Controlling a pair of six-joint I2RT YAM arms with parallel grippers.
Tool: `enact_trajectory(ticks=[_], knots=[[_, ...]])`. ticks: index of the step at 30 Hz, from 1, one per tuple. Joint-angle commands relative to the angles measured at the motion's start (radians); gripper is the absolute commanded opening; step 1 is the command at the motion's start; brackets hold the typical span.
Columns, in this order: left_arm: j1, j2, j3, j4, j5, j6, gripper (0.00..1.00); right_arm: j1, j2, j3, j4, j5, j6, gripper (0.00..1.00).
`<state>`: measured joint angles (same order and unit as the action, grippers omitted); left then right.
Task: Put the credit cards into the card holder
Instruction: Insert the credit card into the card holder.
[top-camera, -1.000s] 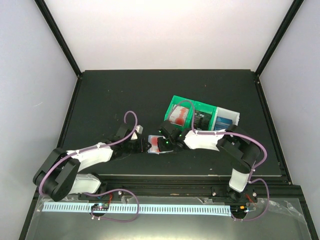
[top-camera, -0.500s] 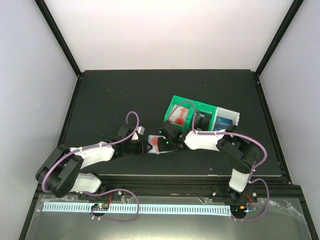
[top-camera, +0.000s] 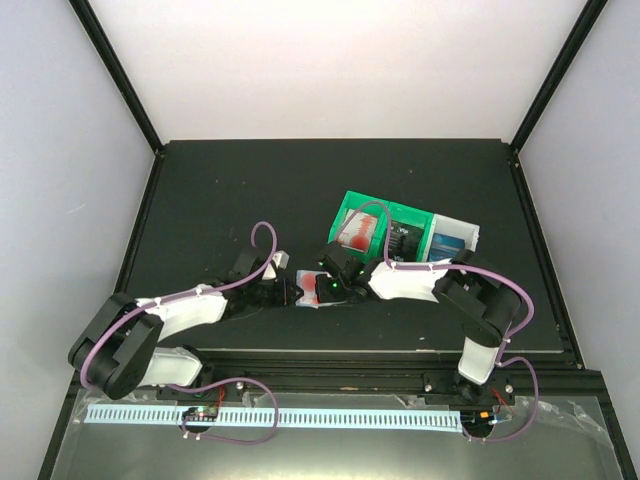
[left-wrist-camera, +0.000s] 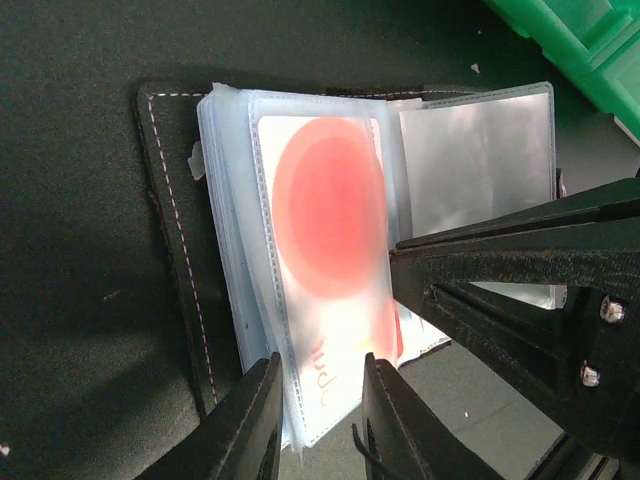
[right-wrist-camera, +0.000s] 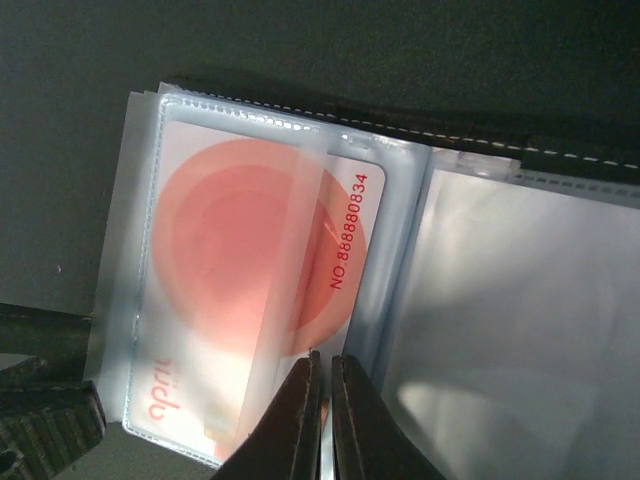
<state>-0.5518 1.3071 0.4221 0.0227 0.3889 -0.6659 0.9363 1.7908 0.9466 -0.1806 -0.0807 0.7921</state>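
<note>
Reading NO:888880834 (card (right-wrist-camera: 215, 250) in holder (right-wrist-camera: 520, 300))

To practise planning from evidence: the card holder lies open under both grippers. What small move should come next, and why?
Probably the right gripper releases the clear sleeve it pinches: the red-and-white card looks seated in the card holder.

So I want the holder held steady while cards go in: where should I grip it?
Probably the short end of its sleeves, from the left gripper's side, one finger above and one below. That end seems to jut past the holder's cover, and the right gripper pinches a sleeve by the spine.
</note>
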Motion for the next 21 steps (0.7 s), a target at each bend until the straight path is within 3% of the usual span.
enact_trajectory(ticks=[1, 12, 18, 21], knots=[[-0.002, -0.012, 0.027, 0.007, -0.003, 0.018, 0.24, 0.005, 0.041, -0.024, -0.003, 0.010, 0.010, 0.07], [-0.003, 0.057, 0.038, 0.036, 0.030, 0.009, 0.17, 0.005, 0.042, -0.024, 0.004, 0.005, 0.013, 0.07], [-0.003, 0.039, 0.041, 0.011, -0.009, 0.017, 0.03, 0.006, 0.030, -0.036, 0.015, 0.005, 0.013, 0.06], [-0.003, 0.010, 0.044, 0.004, -0.003, 0.026, 0.02, 0.006, 0.015, -0.047, 0.032, 0.003, 0.012, 0.06]])
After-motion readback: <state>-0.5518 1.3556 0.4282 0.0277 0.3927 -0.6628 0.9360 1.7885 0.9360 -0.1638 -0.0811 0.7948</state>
